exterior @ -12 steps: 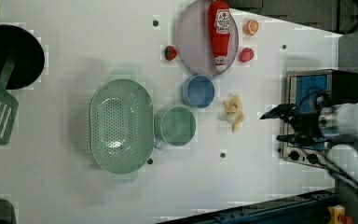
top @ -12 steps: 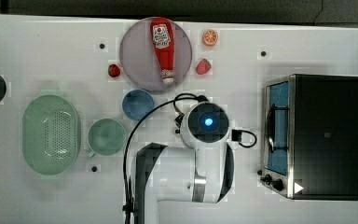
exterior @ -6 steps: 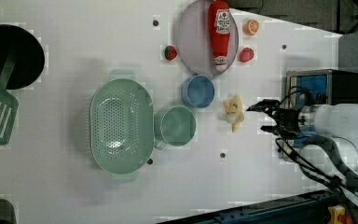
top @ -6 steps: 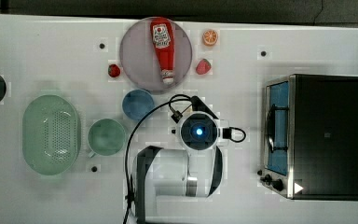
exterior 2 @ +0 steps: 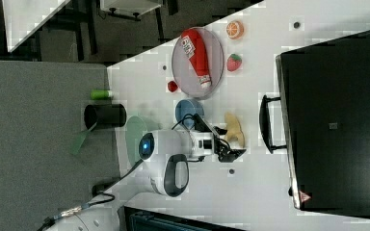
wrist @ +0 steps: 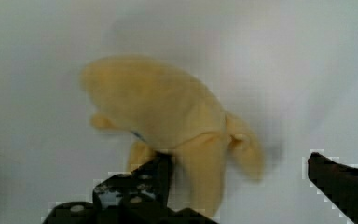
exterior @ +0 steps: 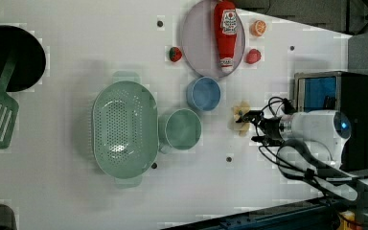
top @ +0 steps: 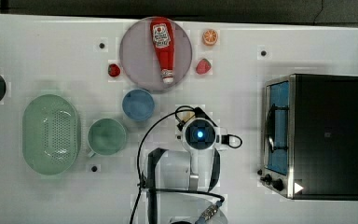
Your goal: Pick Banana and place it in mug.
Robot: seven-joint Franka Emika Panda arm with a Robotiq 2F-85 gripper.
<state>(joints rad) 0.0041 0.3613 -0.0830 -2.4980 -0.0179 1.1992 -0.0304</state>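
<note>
Hovering over the banana (wrist: 177, 126), the tool (wrist: 242, 186) has its fingers spread wide with nothing between them yet. That soft yellow banana lies on the white surface (top: 51, 56), near the blue cup (exterior: 204, 93) and a little farther from the pale green mug (exterior: 182, 128). If the fingers close on only a floppy peel flap, it may slip free or droop and catch the mug's rim

place: lab test bench | evidence: white table (top: 37, 56), toy foods, toaster oven (top: 317, 135), mounted arm (top: 186, 172)
</note>
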